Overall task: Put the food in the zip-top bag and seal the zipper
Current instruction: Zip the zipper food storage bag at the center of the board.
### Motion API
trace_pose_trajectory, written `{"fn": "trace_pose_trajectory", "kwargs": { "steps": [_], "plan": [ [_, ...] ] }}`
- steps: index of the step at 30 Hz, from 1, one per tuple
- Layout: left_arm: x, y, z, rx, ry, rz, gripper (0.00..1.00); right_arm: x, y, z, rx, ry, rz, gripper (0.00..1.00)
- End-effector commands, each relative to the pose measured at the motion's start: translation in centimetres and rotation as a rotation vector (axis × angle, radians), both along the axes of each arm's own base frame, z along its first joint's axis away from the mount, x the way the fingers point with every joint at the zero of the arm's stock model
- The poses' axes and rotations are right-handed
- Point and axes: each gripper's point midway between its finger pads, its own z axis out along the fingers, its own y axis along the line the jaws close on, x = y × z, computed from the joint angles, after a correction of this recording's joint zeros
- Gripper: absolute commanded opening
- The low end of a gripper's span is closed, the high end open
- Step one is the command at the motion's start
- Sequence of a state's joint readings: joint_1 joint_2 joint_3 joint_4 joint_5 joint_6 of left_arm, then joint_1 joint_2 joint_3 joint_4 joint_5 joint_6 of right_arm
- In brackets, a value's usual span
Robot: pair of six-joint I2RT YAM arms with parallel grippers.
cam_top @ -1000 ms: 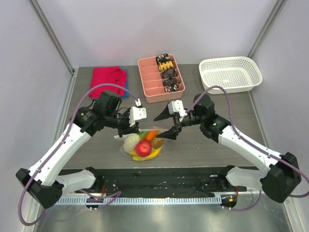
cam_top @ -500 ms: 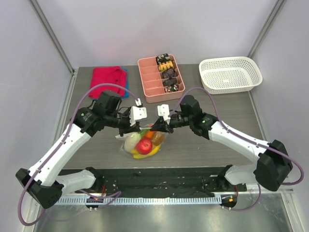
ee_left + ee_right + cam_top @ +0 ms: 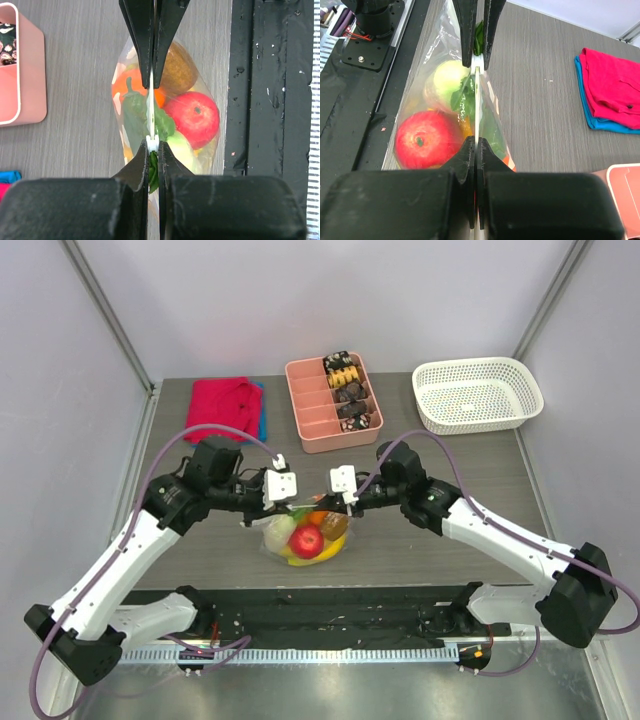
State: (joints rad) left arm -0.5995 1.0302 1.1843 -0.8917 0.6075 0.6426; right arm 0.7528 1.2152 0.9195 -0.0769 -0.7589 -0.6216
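The zip-top bag lies front and centre on the worktop with the food inside. The left fingers pinch its zipper at the left end and the right fingers at the right. Behind it sits the divided tray, with folded cloths to the tray's left and the mesh basket to its right.

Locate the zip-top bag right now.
In the top view the zip-top bag is at the table's near centre, in front of the pink tray, its zipper pinched by the left gripper and right gripper.
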Motion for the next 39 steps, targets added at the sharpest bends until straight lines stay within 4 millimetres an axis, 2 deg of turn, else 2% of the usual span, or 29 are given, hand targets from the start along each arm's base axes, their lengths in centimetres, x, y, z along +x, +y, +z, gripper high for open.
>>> {"fn": "trace_pose_trajectory", "kwargs": {
  "steps": [1, 19, 23, 24, 25, 28, 30, 33, 35, 39],
  "plan": [
    [-0.9, 3.7, -1.8, 0.114, 0.032, 0.092, 0.0, 1.7, -3.1, -1.5, -0.097, -0.009, -0.132, 0.01],
    [-1.2, 5.5, -3.4, 0.162, 0.057, 0.109, 0.0, 2.0, -5.4, -2.8, -0.151, -0.014, -0.171, 0.01],
    [-1.2, 5.0, -2.9, 0.131, 0.053, 0.104, 0.0, 1.5, -5.3, -2.1, -0.123, -0.013, -0.145, 0.01],
    [-1.0, 4.7, -2.5, 0.11, 0.051, 0.109, 0.02, 1.4, -5.2, -1.9, -0.118, -0.015, -0.139, 0.01],
    [-0.9, 4.3, -1.9, 0.077, 0.062, 0.122, 0.13, 1.3, -5.2, -1.8, -0.112, -0.014, -0.133, 0.01],
    [0.5, 3.2, -0.6, 0.021, 0.045, 0.156, 0.35, 0.9, -5.0, -1.4, -0.093, -0.017, -0.11, 0.01],
    [1.5, 2.5, -0.3, 0.0, 0.048, 0.165, 0.41, 0.7, -4.9, -0.8, -0.076, -0.035, -0.095, 0.01],
    [2.6, 1.0, 0.7, -0.057, 0.054, 0.152, 0.42, 0.4, -4.7, -0.3, -0.057, -0.042, -0.077, 0.01],
    [2.8, 0.2, 1.0, -0.082, 0.073, 0.137, 0.47, 0.3, -4.6, 0.0, -0.048, -0.051, -0.068, 0.01],
    [4.4, -1.0, -0.4, -0.056, 0.05, 0.147, 0.57, 0.0, -4.6, 0.1, -0.038, -0.074, -0.048, 0.01]
  ]
}}
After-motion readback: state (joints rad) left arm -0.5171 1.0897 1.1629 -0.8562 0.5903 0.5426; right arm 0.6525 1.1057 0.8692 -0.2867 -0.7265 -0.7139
